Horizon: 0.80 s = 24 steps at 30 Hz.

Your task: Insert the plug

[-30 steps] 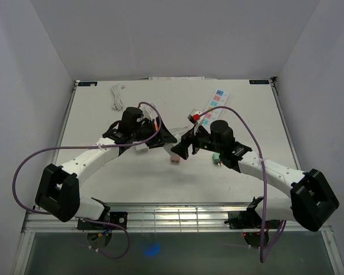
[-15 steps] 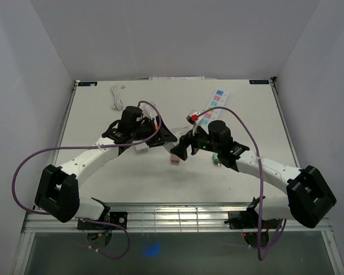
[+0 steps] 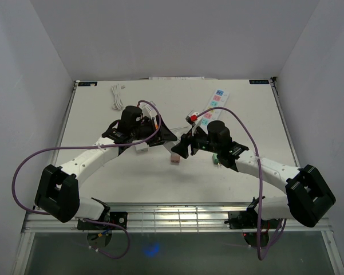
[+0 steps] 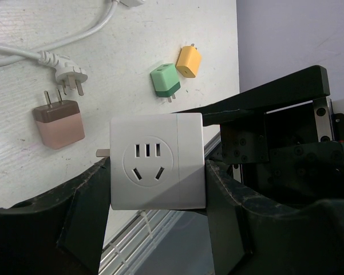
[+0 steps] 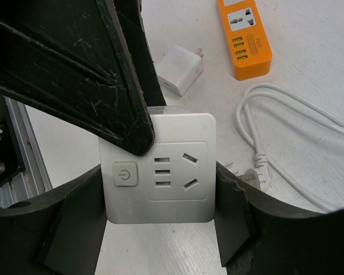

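While both arms meet on it, I see the white square plastic socket cube [image 4: 158, 150] sitting just beyond the pink two-prong plug [image 4: 58, 123].
The left gripper [image 4: 158, 172] and right gripper [image 5: 160, 183] are each closed on its opposite flanks. It is squarish with no long axis, and has slotted faces, a power button and one side prong.

White socket adapter [image 4: 157, 166] with dark slots, pink-and-brown plug [image 4: 58, 121], two-tone green plug [image 4: 165, 82], yellow plug [image 4: 188, 61], orange power strip [image 5: 244, 35] with green ports, white cable [image 5: 286, 123], faintly speckled white worktop [image 4: 137, 57]
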### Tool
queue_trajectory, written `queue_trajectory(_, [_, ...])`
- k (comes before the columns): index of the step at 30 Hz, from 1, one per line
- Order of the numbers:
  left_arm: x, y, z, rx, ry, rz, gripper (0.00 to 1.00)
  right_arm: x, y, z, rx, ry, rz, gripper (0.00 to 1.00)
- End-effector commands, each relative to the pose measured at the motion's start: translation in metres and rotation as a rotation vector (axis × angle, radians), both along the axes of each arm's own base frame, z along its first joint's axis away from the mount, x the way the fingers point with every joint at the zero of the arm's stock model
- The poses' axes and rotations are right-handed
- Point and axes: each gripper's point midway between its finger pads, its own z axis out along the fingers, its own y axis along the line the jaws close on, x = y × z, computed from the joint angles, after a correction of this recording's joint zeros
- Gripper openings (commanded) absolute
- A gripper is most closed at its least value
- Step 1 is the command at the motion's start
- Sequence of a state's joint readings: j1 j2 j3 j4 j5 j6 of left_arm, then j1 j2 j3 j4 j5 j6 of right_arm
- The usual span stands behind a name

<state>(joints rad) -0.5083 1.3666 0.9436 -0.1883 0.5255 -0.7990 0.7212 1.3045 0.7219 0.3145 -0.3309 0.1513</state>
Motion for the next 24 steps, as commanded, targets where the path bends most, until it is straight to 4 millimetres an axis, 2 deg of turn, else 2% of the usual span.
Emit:
queue_trajectory(1, [0.000,-0.003,0.043,-0.073,-0.115,-0.026,0.02,0.007,-0.004,0.002,0.002,-0.013,-0.042,0.55])
queue_trajectory(4, [0.001,-0.002,0.045,-0.070,-0.126,-0.023,0.08,0.007,-0.005,0.002,0.001,-0.015,-0.043,0.51])
queue_trajectory(6, [0.002,-0.001,0.047,-0.065,-0.135,-0.018,0.19,0.007,-0.005,0.002,0.002,-0.016,-0.043,0.44])
queue_trajectory(7, [0.002,-0.001,0.047,-0.063,-0.135,-0.015,0.19,0.007,-0.005,0.002,0.002,-0.016,-0.043,0.42])
queue_trajectory(11, [0.007,0.002,0.048,-0.048,-0.140,-0.016,0.50,0.009,-0.006,0.004,0.007,-0.017,-0.049,0.40])
queue_trajectory(12, [0.012,0.008,0.047,-0.043,-0.136,-0.003,0.66,0.010,-0.007,0.004,0.007,-0.015,-0.052,0.40])
queue_trajectory(15, [0.023,0.022,0.049,-0.053,-0.125,0.027,0.90,0.014,-0.010,0.001,0.003,-0.005,-0.068,0.36])
queue_trajectory(18, [0.033,0.037,0.054,-0.086,-0.120,0.046,0.98,0.021,-0.012,-0.001,0.003,0.003,-0.083,0.32])
queue_trajectory(22, [0.049,0.055,0.056,-0.086,-0.113,0.095,0.98,0.032,-0.016,0.003,0.004,-0.001,-0.112,0.28])
queue_trajectory(24, [0.067,0.072,0.054,-0.076,-0.098,0.166,0.98,0.039,-0.019,0.003,-0.005,-0.001,-0.140,0.26])
